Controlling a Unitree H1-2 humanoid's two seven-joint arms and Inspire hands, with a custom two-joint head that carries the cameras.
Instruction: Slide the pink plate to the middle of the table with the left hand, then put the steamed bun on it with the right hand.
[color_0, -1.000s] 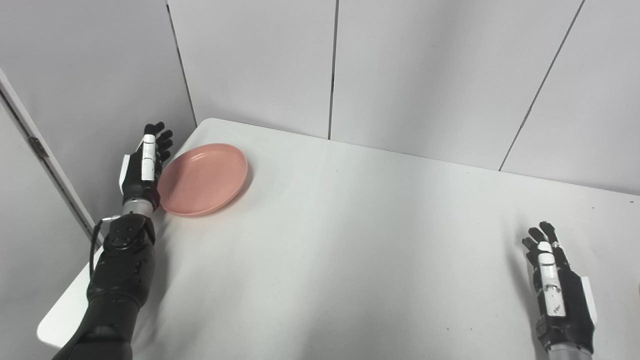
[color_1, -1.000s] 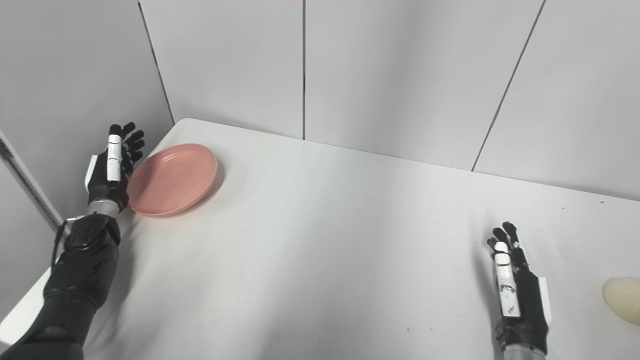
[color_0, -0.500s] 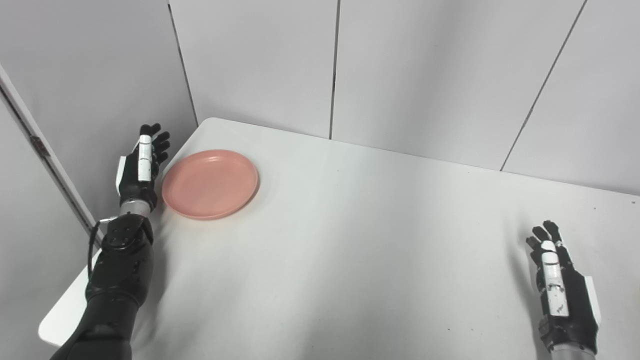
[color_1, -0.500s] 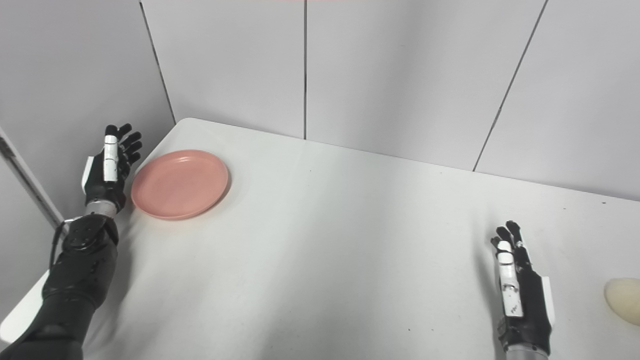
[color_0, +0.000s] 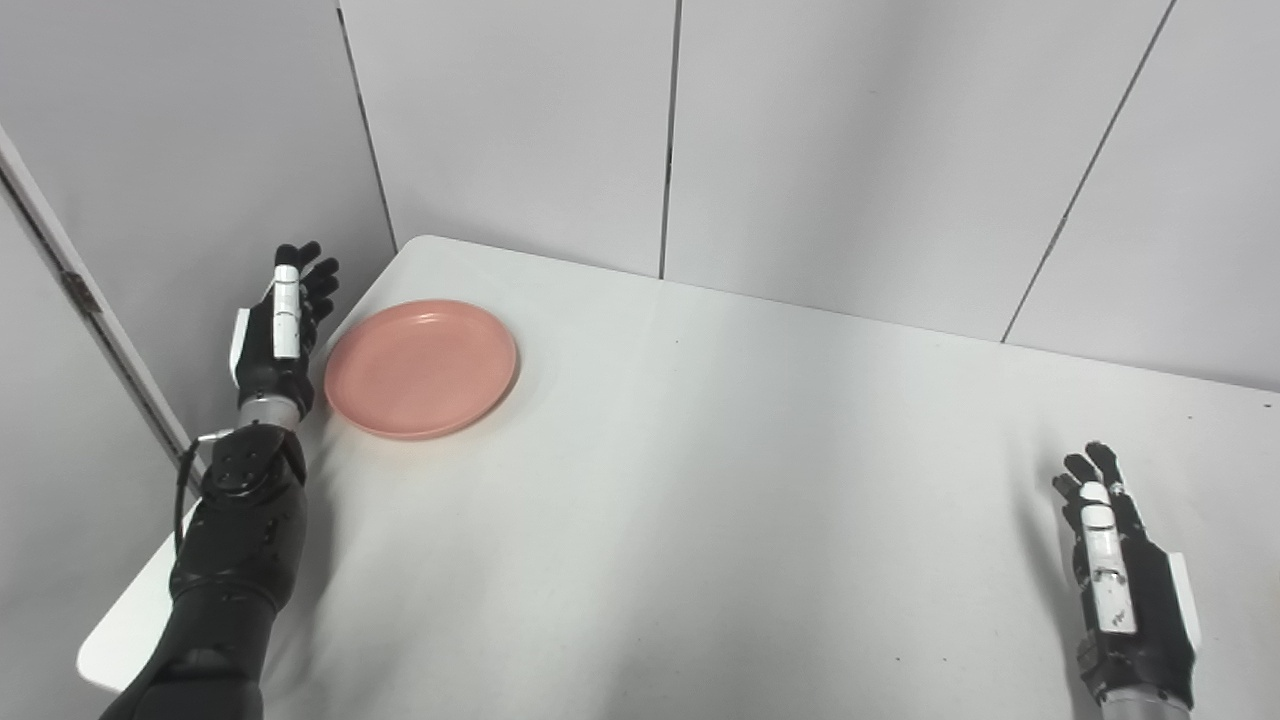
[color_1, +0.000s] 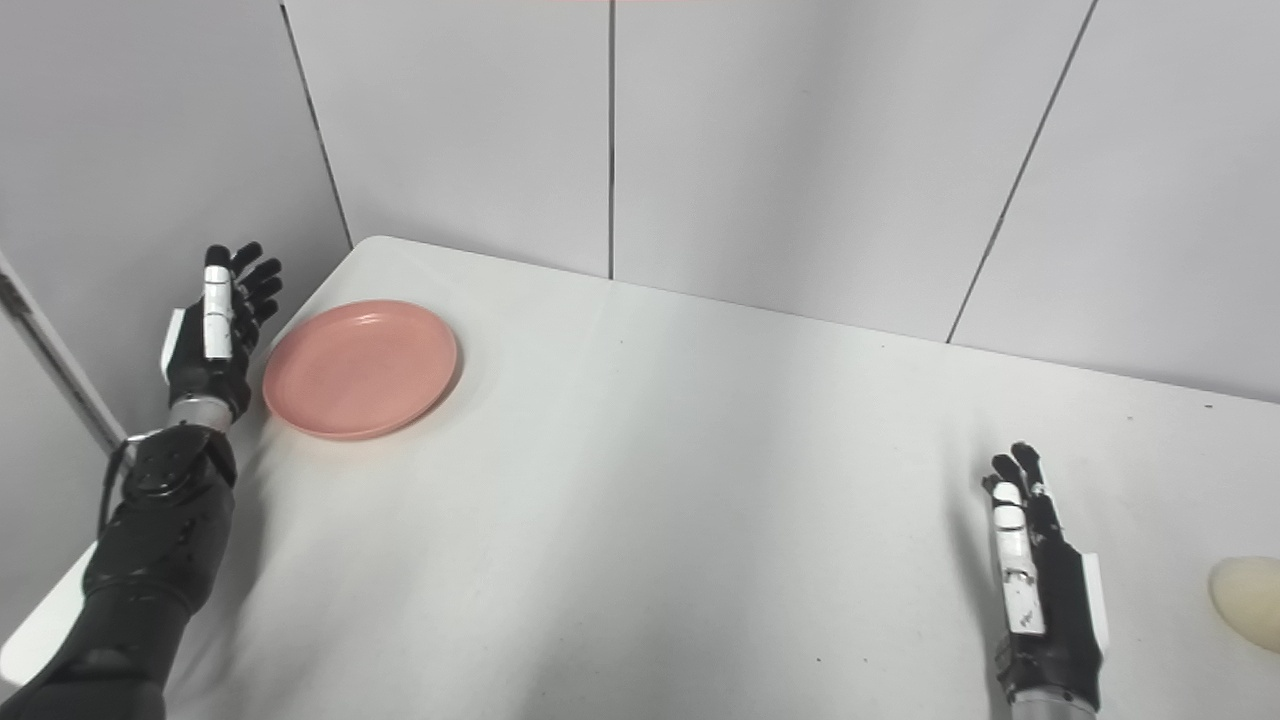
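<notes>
The white table (color_0: 700, 480) fills the frame, a wide pale slab running from the far corner at eleven o'clock down to the near edge at six. Behind it, grey wall panels (color_0: 520, 120) close off the twelve o'clock side.

Next in size, the left arm (color_0: 235, 560), black and jointed, rising from seven o'clock along the table's left edge. At its tip the left hand (color_0: 278, 335) stands on edge, fingers straight, spread and pointing to twelve, holding nothing. It sits at nine o'clock of the pink plate (color_0: 421, 368), just beside the rim with a narrow gap showing; no contact visible.

The plate itself lies flat on the table, up at ten o'clock of the surface, near the far-left corner and well away from the centre. Nothing is on it.

Over at four o'clock, the right hand (color_1: 1040, 585) hovers low over the table or rests on it; I cannot tell which. Its fingers are extended toward twelve, palm turned inward, empty and open.

And smallest of all, the steamed bun (color_1: 1245, 600), a pale cream lump at three o'clock of the right hand, near it but apart, cut by the picture's right edge in the right eye view.
</notes>
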